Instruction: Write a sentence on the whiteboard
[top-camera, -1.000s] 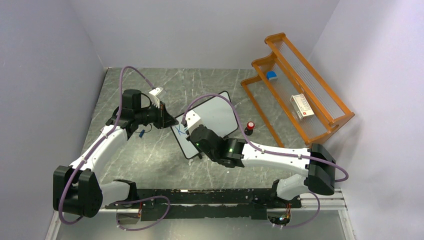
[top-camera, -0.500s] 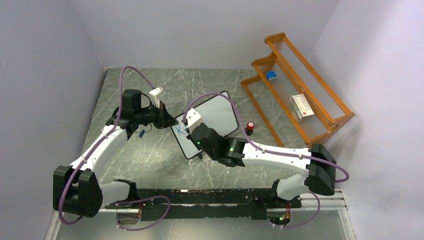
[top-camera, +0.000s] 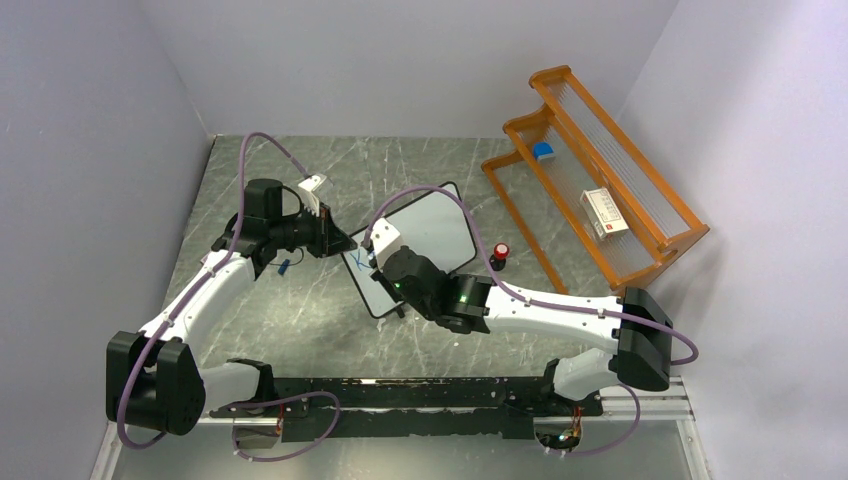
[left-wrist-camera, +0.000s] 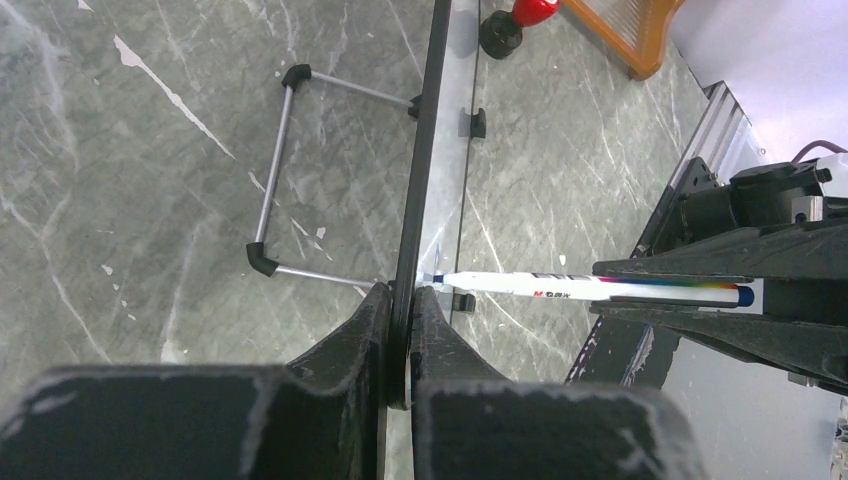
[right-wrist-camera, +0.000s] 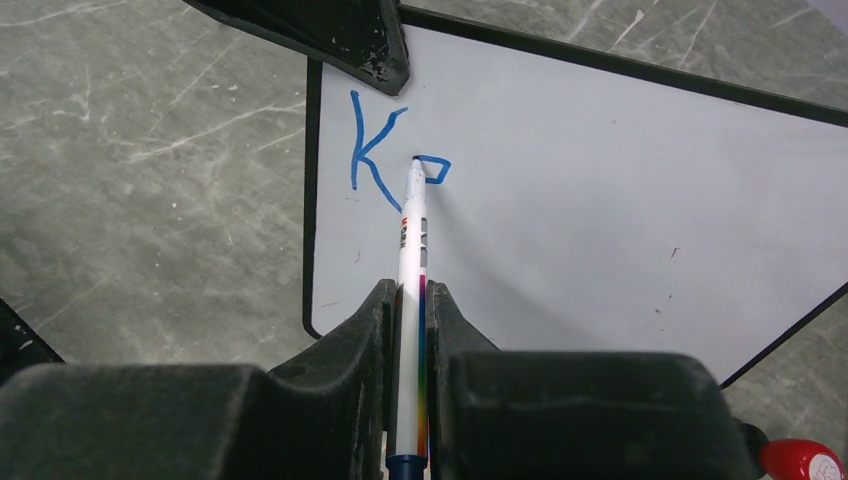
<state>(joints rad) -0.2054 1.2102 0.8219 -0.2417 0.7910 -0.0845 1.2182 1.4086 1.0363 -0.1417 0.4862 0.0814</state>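
Observation:
The whiteboard (top-camera: 435, 230) stands tilted on the table, white with a thin black frame. My left gripper (top-camera: 347, 243) is shut on the frame of its left edge (left-wrist-camera: 424, 150); the fingertips (left-wrist-camera: 374, 300) pinch the frame. My right gripper (right-wrist-camera: 410, 292) is shut on a white marker (right-wrist-camera: 411, 240) with a rainbow stripe. The marker's tip touches the whiteboard (right-wrist-camera: 620, 200) near its upper left. The sentence there is a blue "K" (right-wrist-camera: 368, 150) and a small blue loop (right-wrist-camera: 434, 170) at the tip. The left wrist view shows the marker (left-wrist-camera: 560, 287) meeting the board side on.
An orange rack (top-camera: 600, 170) stands at the back right with a blue item (top-camera: 542, 151) and a white box (top-camera: 604, 212) on it. A red-topped cap (top-camera: 499, 253) stands right of the board. The board's wire stand (left-wrist-camera: 280, 180) rests on the grey marble table.
My right gripper and the marker have shifted slightly up and left along the board. The left gripper and the board have not moved.

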